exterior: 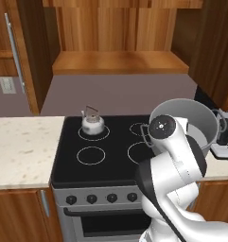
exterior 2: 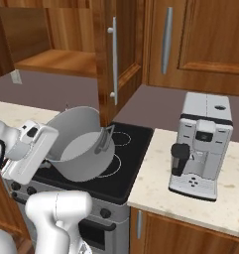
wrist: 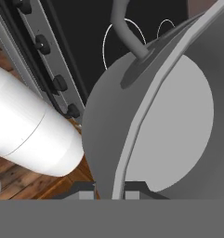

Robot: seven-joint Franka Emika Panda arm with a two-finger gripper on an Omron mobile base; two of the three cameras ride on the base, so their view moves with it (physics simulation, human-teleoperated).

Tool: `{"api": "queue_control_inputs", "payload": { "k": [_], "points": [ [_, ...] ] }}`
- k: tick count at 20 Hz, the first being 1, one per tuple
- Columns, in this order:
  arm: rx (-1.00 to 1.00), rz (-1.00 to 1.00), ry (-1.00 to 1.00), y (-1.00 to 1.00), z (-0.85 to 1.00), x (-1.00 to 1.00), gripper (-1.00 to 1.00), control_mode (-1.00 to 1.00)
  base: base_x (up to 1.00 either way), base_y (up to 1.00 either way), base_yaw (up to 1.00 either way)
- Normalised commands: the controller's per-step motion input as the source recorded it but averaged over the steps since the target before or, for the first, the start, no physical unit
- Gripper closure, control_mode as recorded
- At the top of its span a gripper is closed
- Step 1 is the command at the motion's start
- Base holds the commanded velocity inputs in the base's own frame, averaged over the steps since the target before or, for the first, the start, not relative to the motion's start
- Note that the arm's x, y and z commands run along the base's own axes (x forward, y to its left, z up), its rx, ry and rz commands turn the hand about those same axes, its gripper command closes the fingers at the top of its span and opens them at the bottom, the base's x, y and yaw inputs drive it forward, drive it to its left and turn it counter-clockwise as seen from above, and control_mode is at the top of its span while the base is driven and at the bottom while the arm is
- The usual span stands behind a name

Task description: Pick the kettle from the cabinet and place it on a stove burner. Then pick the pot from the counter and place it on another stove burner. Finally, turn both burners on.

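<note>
One burner filled: kettle (exterior: 92, 124) sits upper left of the stove (exterior: 106, 146).
End effector (wrist: 110, 191) pinches the pot (exterior 2: 81, 149) rim, tilted mid-frame above the stove; thin-rim grip may slip.

arm (exterior: 174, 160): glossy white rounded links | joints: dark bands between segments | joint cap (exterior: 162, 125): round, black, small light centre mark | hand housing (exterior 2: 29, 151): boxy white
</note>
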Motion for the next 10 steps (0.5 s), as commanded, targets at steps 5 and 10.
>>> {"api": "queue_control_inputs", "payload": {
  "k": [5, 10],
  "points": [
    [0.00, 0.00, 0.00, 0.00, 0.00, 0.00, 1.00, 1.00, 0.08, 0.14, 0.01],
    [0.00, 0.00, 0.00, 0.00, 0.00, 0.00, 1.00, 1.00, 0.11, 0.06, 0.05]
  ]
}}
